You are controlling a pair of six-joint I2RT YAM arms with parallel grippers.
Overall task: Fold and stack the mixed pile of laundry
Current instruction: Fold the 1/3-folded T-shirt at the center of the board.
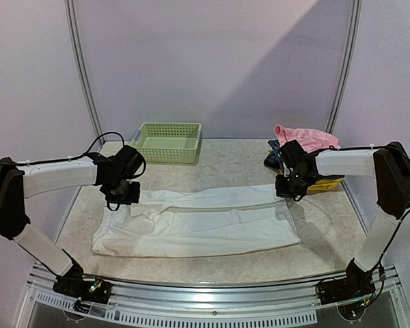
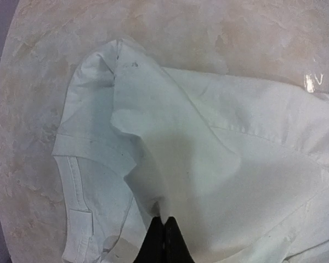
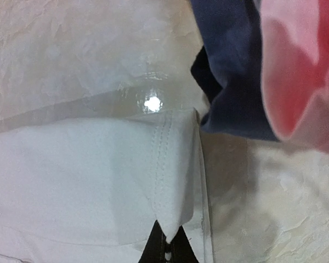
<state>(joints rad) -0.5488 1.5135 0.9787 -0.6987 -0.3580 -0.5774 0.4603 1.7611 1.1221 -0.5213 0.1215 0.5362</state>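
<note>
White garment point(image 1: 198, 229): with left gripper point(image 1: 121, 196) and right gripper point(image 1: 288, 187) both clamped shut on its far edge, carry both ends nearward together, keeping it taut.

One white garment point(image 1: 198, 224); one pink garment point(image 1: 306, 137); one green basket point(image 1: 167, 142); two pincers: left pincer point(image 1: 124, 197), right pincer point(image 1: 288, 188).

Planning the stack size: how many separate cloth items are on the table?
4: white garment spread at centre; pink piece, dark blue piece and yellow piece heaped far right. Others may hide underneath.
</note>
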